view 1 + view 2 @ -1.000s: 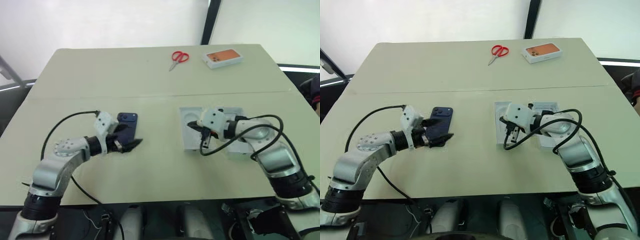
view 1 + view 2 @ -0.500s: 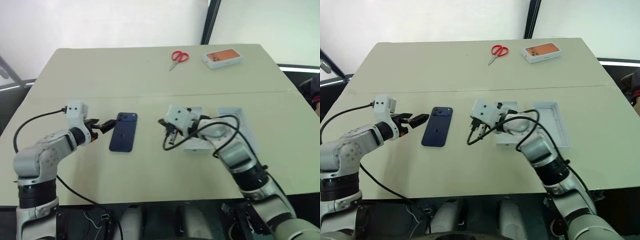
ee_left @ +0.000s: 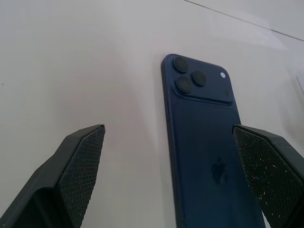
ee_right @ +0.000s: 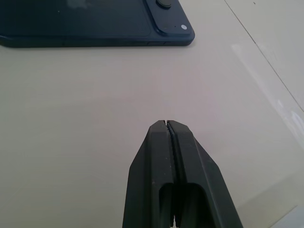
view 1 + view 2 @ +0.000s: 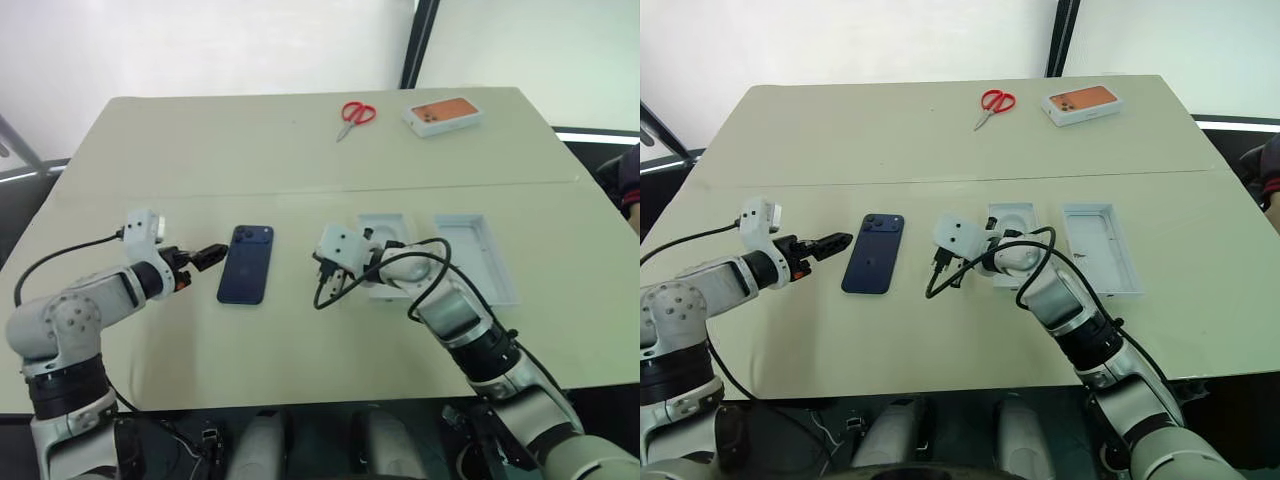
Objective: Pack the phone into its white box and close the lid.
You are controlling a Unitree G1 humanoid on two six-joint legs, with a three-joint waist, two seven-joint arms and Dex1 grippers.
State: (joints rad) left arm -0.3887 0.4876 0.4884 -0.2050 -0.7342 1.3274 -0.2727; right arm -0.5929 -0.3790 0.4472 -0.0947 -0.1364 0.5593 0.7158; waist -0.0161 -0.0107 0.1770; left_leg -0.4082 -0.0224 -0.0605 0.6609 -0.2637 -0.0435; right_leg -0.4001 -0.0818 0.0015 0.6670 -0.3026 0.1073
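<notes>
The phone lies flat on the counter, glossy navy back up, camera lenses at its far end. My left gripper hangs just beside the phone's left edge with its fingers spread wide, holding nothing; in the left wrist view the phone sits between them, nearer the one on that view's right. My right gripper is pressed tight closed and empty, over bare counter a little to the phone's right. Further right lies a thin white moulded insert with an oval recess, partly covered by my right arm and its black cable. Just beyond it sits the white box, a shallow open tray, well apart from the phone. At the counter's far edge lie red-handled scissors and an orange-topped white phone box, clear of everything else.
</notes>
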